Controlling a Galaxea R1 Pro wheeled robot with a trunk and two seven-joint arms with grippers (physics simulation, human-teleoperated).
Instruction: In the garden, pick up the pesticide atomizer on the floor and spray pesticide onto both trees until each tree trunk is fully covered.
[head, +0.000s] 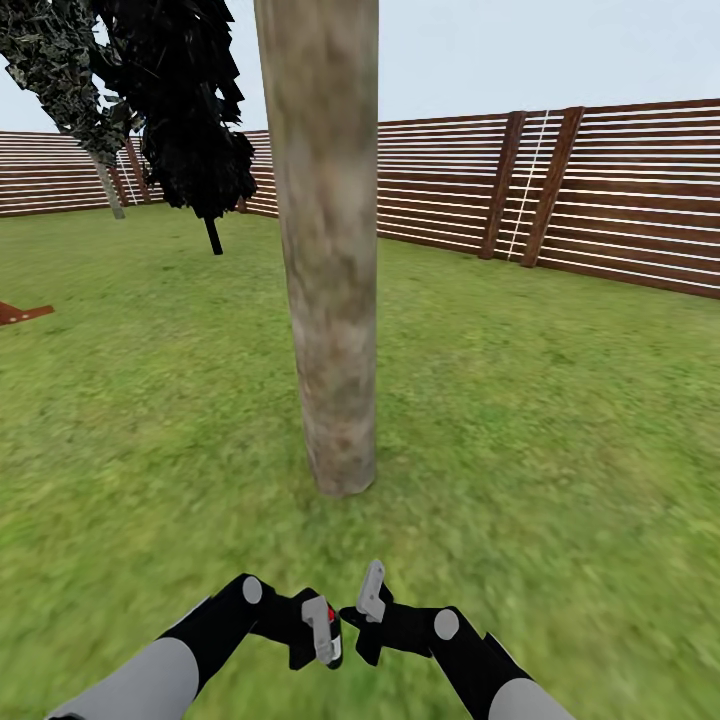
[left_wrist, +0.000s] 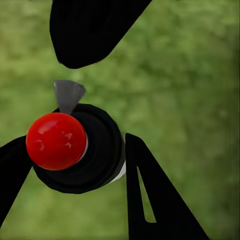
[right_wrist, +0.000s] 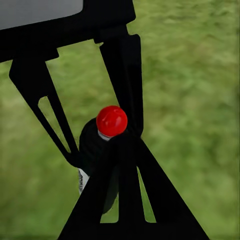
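Observation:
A thick mottled beige-grey tree trunk (head: 330, 280) rises from the grass (head: 560, 430) straight ahead, a short way beyond both arms. My left gripper (head: 322, 632) is shut on the pesticide atomizer (head: 328, 618), a black bottle with a red ball cap (left_wrist: 55, 141) and a grey nozzle (left_wrist: 68, 94), held low over the lawn. In the left wrist view its fingers (left_wrist: 145, 190) flank the bottle. Close beside it, my right gripper (head: 370, 600) has its fingers closed to a point (right_wrist: 127, 145) just in front of the atomizer (right_wrist: 111, 121), with nothing seen between them.
A brown slatted fence (head: 600, 190) bounds the lawn at the back and right. A dark conifer (head: 190, 110) stands back left, another leaning tree (head: 105, 185) beyond it. A brown object (head: 20, 313) lies at the left edge. Grass stretches open on both sides of the trunk.

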